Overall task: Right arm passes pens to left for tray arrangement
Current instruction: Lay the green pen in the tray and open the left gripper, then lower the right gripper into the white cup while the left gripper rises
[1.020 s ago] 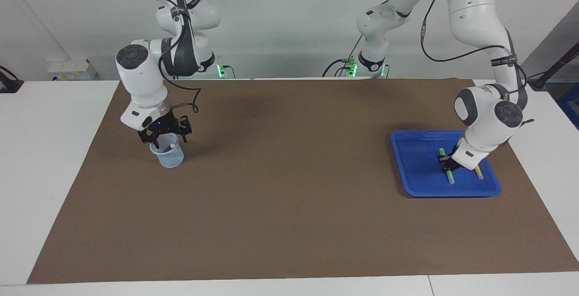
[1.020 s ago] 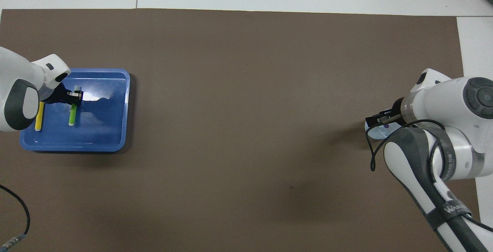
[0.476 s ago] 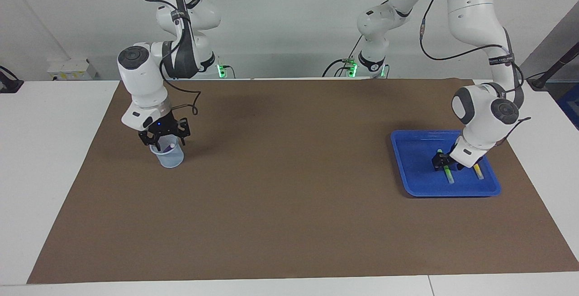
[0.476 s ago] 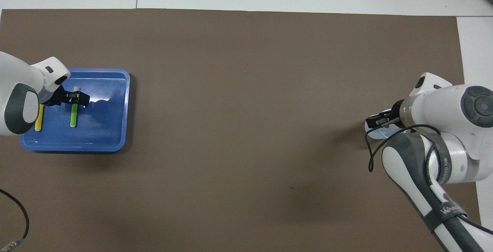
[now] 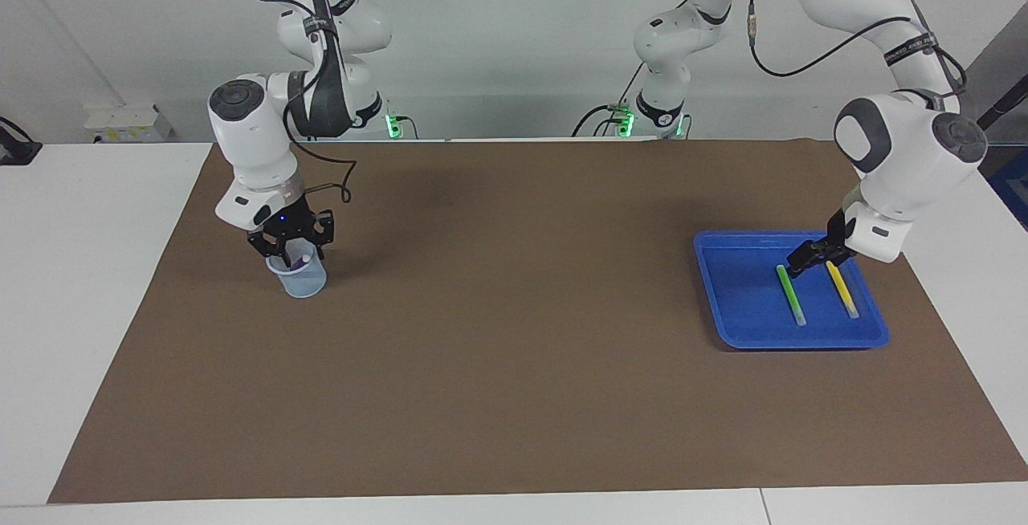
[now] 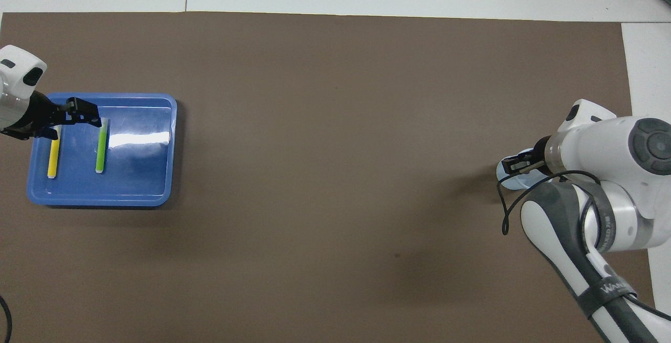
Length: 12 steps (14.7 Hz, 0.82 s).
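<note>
The green pen (image 5: 789,295) and the yellow pen (image 5: 842,289) lay side by side in the blue tray (image 5: 735,308), apart from each other, the yellow one nearer the left arm's edge of the table. The purple pen (image 5: 302,261) stood in the small translucent cup (image 5: 303,280) at the right arm's end of the brown mat (image 5: 498,332), only its tip showing above the rim.

The left gripper (image 5: 813,255) hung well above the tray, over the far ends of the two pens, its fingers apart and holding nothing. The right gripper (image 5: 288,246) was lowered into the mouth of the cup around the purple pen; its fingers had not yet closed on the pen.
</note>
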Available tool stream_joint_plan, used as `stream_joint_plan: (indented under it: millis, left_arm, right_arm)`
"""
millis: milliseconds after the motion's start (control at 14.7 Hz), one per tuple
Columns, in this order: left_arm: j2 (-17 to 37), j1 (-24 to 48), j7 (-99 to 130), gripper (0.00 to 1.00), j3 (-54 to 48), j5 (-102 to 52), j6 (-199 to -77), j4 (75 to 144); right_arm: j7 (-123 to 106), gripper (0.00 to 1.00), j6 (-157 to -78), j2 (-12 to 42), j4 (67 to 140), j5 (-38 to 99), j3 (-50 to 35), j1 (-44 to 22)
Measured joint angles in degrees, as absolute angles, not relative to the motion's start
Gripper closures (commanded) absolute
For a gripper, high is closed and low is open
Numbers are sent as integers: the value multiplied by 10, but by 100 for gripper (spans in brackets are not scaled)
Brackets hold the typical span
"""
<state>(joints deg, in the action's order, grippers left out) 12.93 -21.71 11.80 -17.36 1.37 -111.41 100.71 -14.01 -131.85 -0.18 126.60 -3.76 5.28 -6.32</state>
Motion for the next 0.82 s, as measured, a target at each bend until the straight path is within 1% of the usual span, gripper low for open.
stream_joint_plan:
  millis: [136, 204, 544, 612, 748, 816]
  left_arm:
    - [100, -200, 199, 0, -188, -3, -1073, 1000]
    - [85, -188, 238, 0, -195, -13, -1056, 998]
    - [14, -138, 407, 0, -206, -104, -1020, 996]
    - [3, -131, 440, 0, -208, -120, -1018, 996]
    - [-9, -115, 514, 0, -221, -138, -1017, 996]
    - [-12, -108, 557, 0, -232, -141, -1017, 996]
  right_arm:
    - [-140, 44, -1318, -2, 1267, -38, 53, -63]
    - [-140, 51, -1319, -2, 1267, -38, 53, -63]
    - [-140, 78, -1319, -2, 1268, -38, 53, -63]
    - [-140, 87, -1319, -2, 1268, -38, 53, -63]
    - [-140, 93, -1319, -2, 1268, -38, 53, -63]
    - [-141, 99, -1322, -3, 1267, -38, 53, -63]
